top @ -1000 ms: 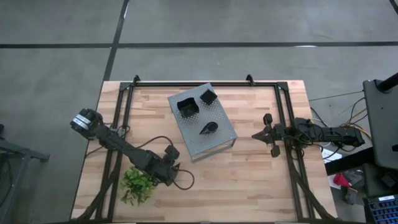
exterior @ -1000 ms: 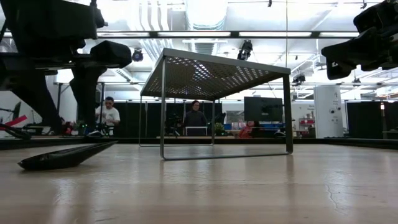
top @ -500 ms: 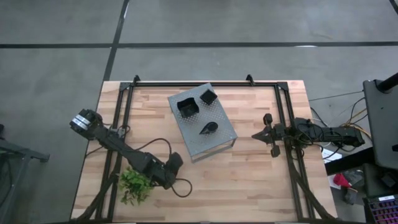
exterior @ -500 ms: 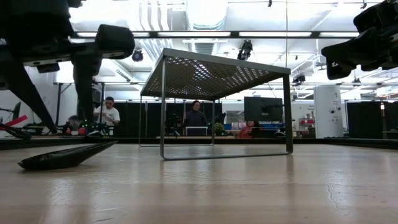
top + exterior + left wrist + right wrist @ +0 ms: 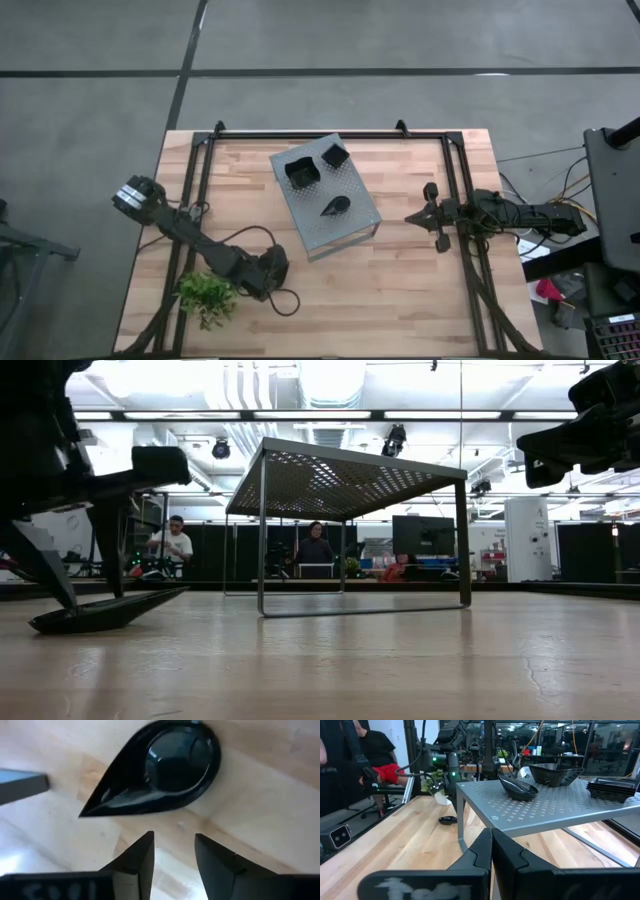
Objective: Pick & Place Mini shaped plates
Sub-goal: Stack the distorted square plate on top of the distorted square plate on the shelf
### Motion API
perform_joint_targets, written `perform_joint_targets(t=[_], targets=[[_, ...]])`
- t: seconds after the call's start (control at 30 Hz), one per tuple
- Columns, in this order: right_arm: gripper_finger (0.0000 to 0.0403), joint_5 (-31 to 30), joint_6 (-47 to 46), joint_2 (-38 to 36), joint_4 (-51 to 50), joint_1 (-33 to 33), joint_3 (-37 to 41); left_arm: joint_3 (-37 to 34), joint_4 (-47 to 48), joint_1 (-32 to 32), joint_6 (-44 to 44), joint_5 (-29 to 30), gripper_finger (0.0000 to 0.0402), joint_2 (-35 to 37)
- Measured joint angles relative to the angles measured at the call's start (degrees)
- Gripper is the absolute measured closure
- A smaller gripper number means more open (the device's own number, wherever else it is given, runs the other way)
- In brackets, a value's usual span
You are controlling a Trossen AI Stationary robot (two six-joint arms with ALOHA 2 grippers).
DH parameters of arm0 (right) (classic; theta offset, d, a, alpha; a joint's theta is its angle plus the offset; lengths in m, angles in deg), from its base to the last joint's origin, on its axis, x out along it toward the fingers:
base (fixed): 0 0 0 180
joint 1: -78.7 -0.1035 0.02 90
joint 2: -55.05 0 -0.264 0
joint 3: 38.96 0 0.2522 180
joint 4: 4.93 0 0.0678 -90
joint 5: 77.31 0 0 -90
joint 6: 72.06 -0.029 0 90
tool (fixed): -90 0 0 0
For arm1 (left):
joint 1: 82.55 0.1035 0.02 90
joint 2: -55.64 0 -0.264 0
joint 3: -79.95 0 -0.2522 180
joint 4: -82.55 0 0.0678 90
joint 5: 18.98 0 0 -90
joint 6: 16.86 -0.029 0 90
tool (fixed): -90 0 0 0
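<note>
Left wrist view: teardrop plate (image 5: 165, 770), tip toward perforated stand (image 5: 22, 787).

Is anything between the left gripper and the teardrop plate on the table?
Nothing visible. The left gripper is open just short of the teardrop plate, with only bare table between them. The plant sits off to the side.

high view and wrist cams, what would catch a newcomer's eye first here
The grey perforated metal stand mid-table draws the eye first, with three glossy black mini plates on top. Next is the left gripper, its fingers apart, poised just short of a black teardrop-shaped plate lying on the wooden table beside a green leafy plant. The right gripper waits shut at the table's right side.
</note>
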State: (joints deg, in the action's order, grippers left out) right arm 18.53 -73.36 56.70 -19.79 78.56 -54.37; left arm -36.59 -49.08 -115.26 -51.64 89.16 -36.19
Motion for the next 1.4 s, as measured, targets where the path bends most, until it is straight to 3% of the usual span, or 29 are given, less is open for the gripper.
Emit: perform_joint_targets(t=[0.23,1.03,1.4], targets=[[0.0394,0.0,0.0,0.0,0.0,0.0,0.0,0.2,-0.1,-1.8,2.7,8.4,0.0273,0.0],[0.0394,0.0,0.0,0.0,0.0,0.0,0.0,-0.1,-8.6,-6.3,1.7,10.1,0.028,-2.1],[0.0394,0.0,0.0,0.0,0.0,0.0,0.0,0.9,-14.3,-7.0,7.7,10.4,0.028,-2.1]])
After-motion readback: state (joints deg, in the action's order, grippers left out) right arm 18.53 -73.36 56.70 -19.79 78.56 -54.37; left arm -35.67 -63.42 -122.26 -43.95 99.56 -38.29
